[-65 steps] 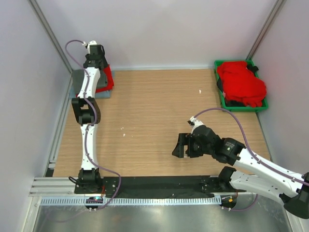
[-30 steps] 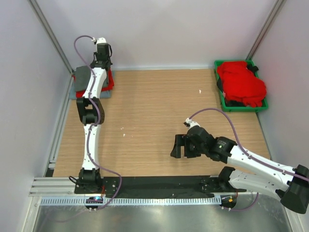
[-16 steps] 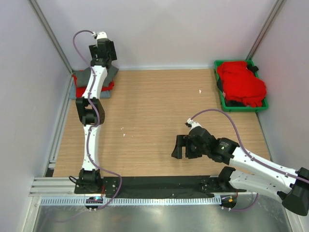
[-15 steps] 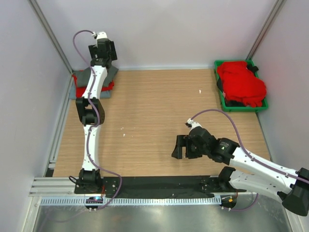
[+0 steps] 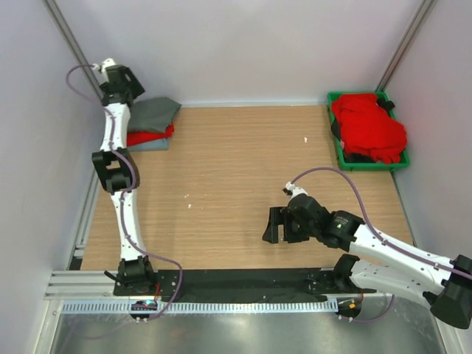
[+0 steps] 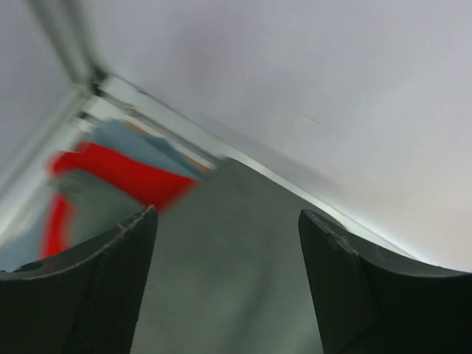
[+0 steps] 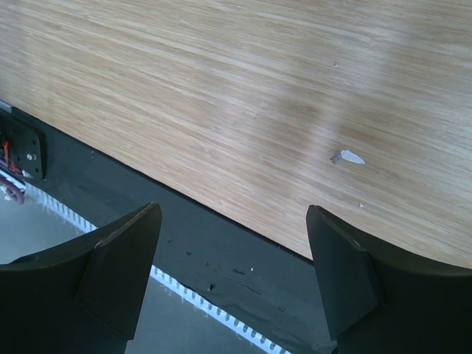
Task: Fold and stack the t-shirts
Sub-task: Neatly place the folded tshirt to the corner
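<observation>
At the far left corner of the table point(image 5: 236, 162) the folded pile sits tucked against the walls, out of the working space: a grey shirt point(image 5: 153, 112) on top, a red shirt point(image 5: 147, 136) under it and a pale blue shirt point(image 5: 151, 146) at the bottom, their edges roughly lined up. The left gripper point(image 6: 227, 221) hangs above this pile with its jaws spread wide and nothing between them. Its wrist view looks down on the grey cloth, so the grey shirt seems to be set down and let go, not carried. The wide bare wood in the middle is likely kept free as the folding area. Toward the right, the right gripper point(image 7: 232, 214) hovers low over the near edge of the table, jaws parted and empty, touching nothing, probably waiting for its turn. At the far right the green bin point(image 5: 335, 140) holds a loose heap of red shirts point(image 5: 369, 125), unfolded and piled above the rim. That suggests the task is partly done and the next shirt has to come from there.
</observation>
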Available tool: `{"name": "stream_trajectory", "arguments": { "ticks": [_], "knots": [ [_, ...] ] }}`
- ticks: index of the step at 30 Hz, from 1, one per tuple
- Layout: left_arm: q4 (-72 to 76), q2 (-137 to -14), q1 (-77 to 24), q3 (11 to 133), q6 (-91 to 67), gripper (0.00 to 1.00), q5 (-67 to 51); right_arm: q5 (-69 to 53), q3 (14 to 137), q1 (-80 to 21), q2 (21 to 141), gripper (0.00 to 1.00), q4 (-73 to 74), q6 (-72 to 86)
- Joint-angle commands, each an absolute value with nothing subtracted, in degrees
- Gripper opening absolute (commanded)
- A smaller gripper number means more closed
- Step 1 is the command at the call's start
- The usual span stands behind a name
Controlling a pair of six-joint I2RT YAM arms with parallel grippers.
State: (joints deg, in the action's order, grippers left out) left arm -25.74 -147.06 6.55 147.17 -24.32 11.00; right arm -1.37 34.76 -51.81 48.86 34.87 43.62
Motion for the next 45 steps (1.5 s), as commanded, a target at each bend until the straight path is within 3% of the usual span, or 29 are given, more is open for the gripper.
{"name": "stream_trajectory", "arguments": {
  "ticks": [1, 19, 24, 29, 37, 43, 44, 45],
  "knots": [
    [-25.3, -148.2, 10.5, 149.4, -29.1, 0.8, 5.5, -0.4, 34.9, -52.0, 51.7, 0.86, 30.8, 42.3],
    [-20.1, -153.2, 15.3, 149.9, -29.3, 0.76, -7.2, -2.5, 35.0, -52.1, 59.3, 0.86, 26.5, 41.2],
    [-20.8, -154.1, 15.3, 149.3, -28.8, 0.68, -6.8, -2.4, 35.2, -52.0, 59.3, 0.86, 26.6, 40.9],
    [-20.1, -154.4, 15.3, 148.8, -28.9, 0.5, -8.5, -2.6, 35.2, -52.0, 60.3, 0.86, 26.2, 41.0],
    [-19.3, -153.8, 14.7, 148.1, -26.5, 0.57, -12.2, -2.5, 35.0, -52.1, 60.7, 0.86, 25.8, 40.9],
    [-19.4, -153.3, 14.7, 146.9, -25.0, 0.33, -12.6, -2.5, 34.7, -52.0, 60.7, 0.86, 25.7, 41.0],
    [-19.5, -153.3, 14.7, 146.8, -24.7, 0.2, -12.9, -2.5, 34.8, -52.0, 60.7, 0.86, 25.7, 41.0],
    [-19.6, -153.3, 14.5, 146.7, -24.3, 0.14, -12.9, -2.5, 34.6, -52.1, 60.7, 0.86, 25.6, 41.1]
  ]
}}
